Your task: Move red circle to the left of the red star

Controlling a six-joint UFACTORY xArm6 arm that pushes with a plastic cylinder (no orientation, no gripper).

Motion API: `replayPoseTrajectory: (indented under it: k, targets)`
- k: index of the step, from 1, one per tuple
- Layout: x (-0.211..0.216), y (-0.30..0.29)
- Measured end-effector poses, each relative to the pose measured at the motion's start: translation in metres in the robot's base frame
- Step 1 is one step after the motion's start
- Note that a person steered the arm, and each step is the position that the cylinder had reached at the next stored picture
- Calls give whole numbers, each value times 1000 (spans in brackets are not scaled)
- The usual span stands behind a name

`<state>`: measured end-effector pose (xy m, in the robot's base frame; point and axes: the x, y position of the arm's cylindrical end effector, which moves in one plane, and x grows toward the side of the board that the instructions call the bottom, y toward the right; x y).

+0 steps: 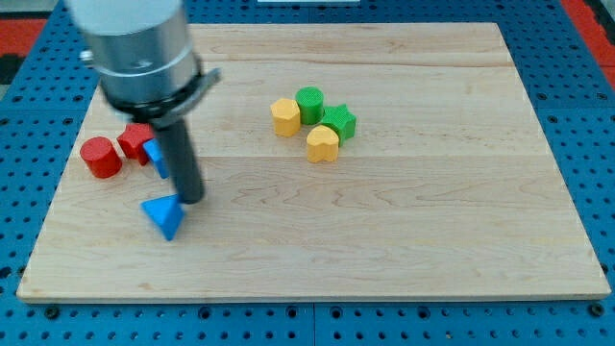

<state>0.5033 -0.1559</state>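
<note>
The red circle lies near the board's left edge. The red star sits just to its right, touching or nearly touching it, partly hidden by the blue block behind the rod. My tip rests on the board to the right of both red blocks, just above and to the right of a blue triangle. A second blue block, shape unclear, peeks out from behind the rod, right of the red star.
A cluster sits at the upper middle of the wooden board: a yellow hexagon, a green circle, a green star and a yellow heart-like block. The arm's grey body covers the upper left.
</note>
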Motion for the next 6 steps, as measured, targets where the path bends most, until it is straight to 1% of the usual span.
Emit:
replayPoseTrajectory:
  k: [1, 2, 3, 4, 5, 6]
  targets:
    - [1, -50]
    - [0, -50]
    - [-19, -82]
    - [-34, -127]
    - [-11, -143]
    - [-34, -146]
